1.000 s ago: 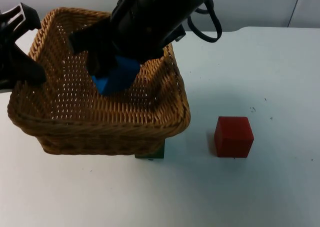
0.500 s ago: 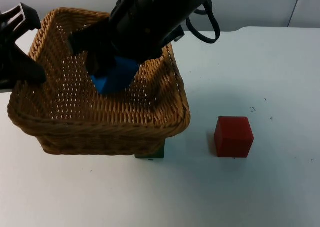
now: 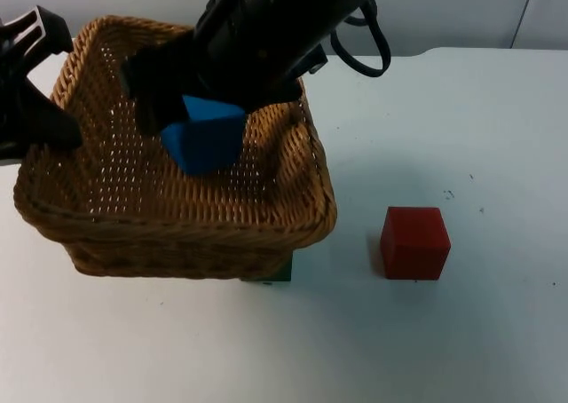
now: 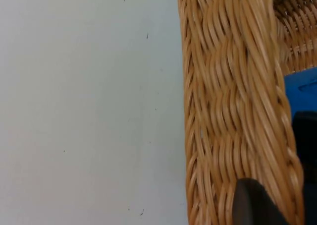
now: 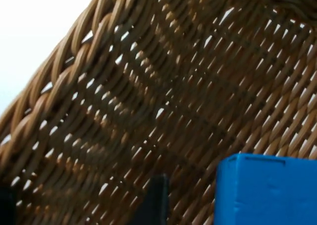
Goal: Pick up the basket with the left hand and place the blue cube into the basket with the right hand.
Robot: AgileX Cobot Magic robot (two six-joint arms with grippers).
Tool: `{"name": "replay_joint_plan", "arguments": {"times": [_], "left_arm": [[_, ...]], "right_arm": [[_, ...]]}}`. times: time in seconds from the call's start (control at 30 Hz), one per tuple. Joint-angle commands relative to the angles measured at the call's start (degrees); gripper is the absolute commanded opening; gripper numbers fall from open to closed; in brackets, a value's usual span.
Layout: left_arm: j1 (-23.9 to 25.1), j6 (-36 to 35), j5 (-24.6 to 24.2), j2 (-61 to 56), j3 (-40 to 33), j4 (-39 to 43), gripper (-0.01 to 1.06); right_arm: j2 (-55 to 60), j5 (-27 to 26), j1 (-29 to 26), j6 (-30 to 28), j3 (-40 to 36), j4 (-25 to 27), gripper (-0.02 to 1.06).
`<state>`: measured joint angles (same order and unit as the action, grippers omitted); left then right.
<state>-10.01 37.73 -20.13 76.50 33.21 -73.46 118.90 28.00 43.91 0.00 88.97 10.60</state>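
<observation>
From the top view we see the woven tan wicker basket held up over the desk's left side, its left rim pinched by the left claw. Inside it sits the solid blue cube, bright and sharp-edged, directly under the right claw, which reaches down into the basket; we cannot tell whether that claw is spread or pinching, since the arm covers its fingers. A red cube rests on the desk to the basket's right, well apart, and a dark green block peeks out beneath the basket's near edge, mostly hidden.

In the left wrist view, the basket's braided rim runs past the black fingertip pressed against it, with a sliver of the blue cube beyond the rim.

In the right wrist view, we look at the basket's inner weave, the blue cube just beside a black fingertip; the cube is cut off at the picture's edge.
</observation>
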Motion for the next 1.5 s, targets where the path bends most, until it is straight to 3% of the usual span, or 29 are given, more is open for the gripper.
{"name": "replay_joint_plan", "arguments": {"times": [0.0, 0.6, 0.83, 1.03, 1.13, 1.47], "left_arm": [[0.0, -0.2, -0.7, -0.7, 0.0, -1.8, 0.00], [0.1, 1.2, 0.9, -0.7, 0.2, -3.1, 0.00], [0.1, 1.3, 2.4, -0.7, 0.2, -3.2, 0.00], [0.5, 2.8, 2.4, -0.7, 0.8, -3.2, 0.00], [3.5, 3.7, 1.2, -0.7, 0.8, -2.9, 0.00], [12.3, 9.0, -1.1, -0.6, 0.8, -2.9, 0.00]], "right_arm": [[-0.5, 0.4, 0.2, -0.6, 0.6, -0.2, 0.85], [-17.8, 7.6, 0.2, -1.6, 0.2, -6.2, 0.85], [-26.0, 9.4, 0.1, -1.6, -5.0, -6.2, 0.85], [-32.4, 7.2, 0.1, -1.6, -12.3, -6.4, 0.84], [-37.1, 5.6, 0.1, -1.5, -17.9, -6.4, 0.83], [-43.6, 4.8, 0.1, 0.0, -24.9, -5.9, 0.82]]}}
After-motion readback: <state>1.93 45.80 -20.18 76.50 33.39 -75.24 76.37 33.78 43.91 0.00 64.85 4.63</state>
